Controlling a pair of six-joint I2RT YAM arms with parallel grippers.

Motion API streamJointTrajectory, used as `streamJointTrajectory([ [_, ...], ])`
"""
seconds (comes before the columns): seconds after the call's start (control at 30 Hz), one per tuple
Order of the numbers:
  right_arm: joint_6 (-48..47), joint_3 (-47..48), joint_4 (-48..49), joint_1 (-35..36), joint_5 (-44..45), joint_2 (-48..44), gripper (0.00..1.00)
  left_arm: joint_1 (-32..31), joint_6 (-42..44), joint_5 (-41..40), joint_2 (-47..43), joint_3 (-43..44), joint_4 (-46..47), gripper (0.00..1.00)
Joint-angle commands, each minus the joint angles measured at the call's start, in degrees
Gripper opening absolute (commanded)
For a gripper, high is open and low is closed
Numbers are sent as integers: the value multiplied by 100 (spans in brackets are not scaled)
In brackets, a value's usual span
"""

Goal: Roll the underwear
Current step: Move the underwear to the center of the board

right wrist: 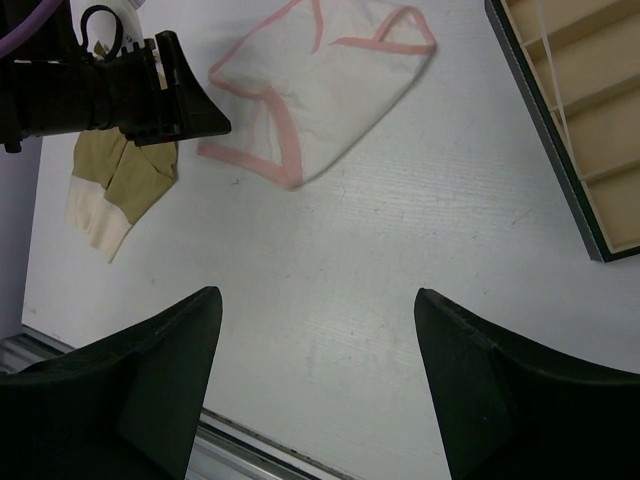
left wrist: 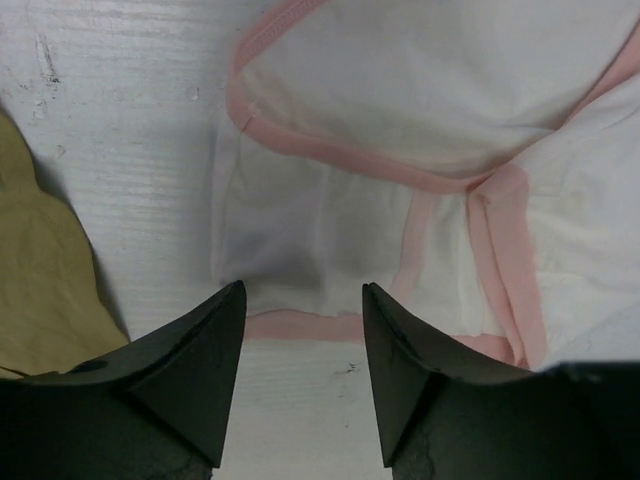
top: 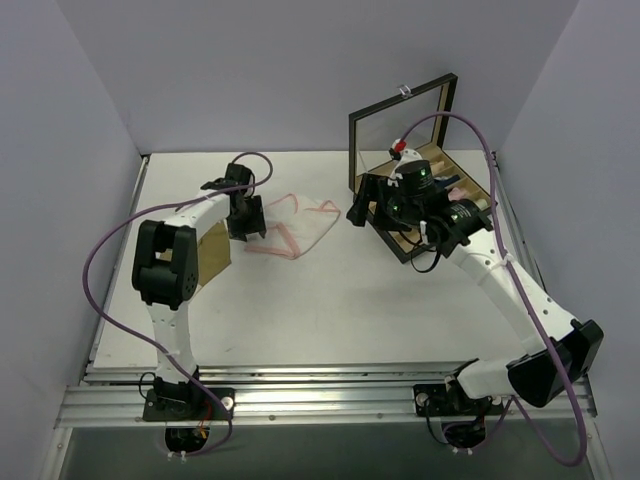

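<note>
Left gripper (left wrist: 303, 292) hovering, jaws apart, at pink hem of white underwear (left wrist: 420, 90) — right gripper (right wrist: 316, 300) hanging wide open above table (right wrist: 400, 250).

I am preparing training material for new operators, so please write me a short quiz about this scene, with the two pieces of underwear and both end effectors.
1. In the top view, on which side of the white underwear does the tan underwear lie?
2. What lies just in front of the left end effector? A: the pink hem of the white underwear. B: the tan underwear. C: neither.
3. About the right end effector: true or false, it holds cloth.

Key
1. On the left, partly hidden by the left arm.
2. A.
3. False: it is open and empty.
</note>
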Motion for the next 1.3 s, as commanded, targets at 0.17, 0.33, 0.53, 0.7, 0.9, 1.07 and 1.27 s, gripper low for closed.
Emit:
streamJointTrajectory([
  [0.17, -129, 444, 297, 41, 826, 704, 69, -177, -236, 138, -11, -811, 491, 37],
  [0.33, -76, 454, 718, 111, 949, 1364, 65, -520, -499, 199, -352, -1418, 605, 15],
  [0.53, -252, 428, 1150, 463, 1151, 2146, 60, -1266, -1166, 121, -1266, -2700, 728, 9],
  [0.7, -103, 419, 1527, 770, 1090, 2762, 55, -1645, -2035, 14, -1978, -3676, 781, 23],
  [0.9, 82, 393, 2195, 1139, 677, 3342, 44, -1558, -2582, -152, -3251, -4328, 598, 58],
  [1.07, 126, 428, 2442, 1517, 352, 3658, 40, -1312, -2837, -284, -4158, -4547, 220, 64],
  [1.27, 276, 507, 2451, 1816, 351, 4028, 37, -795, -2732, -118, -5143, -4934, 131, 70],
])
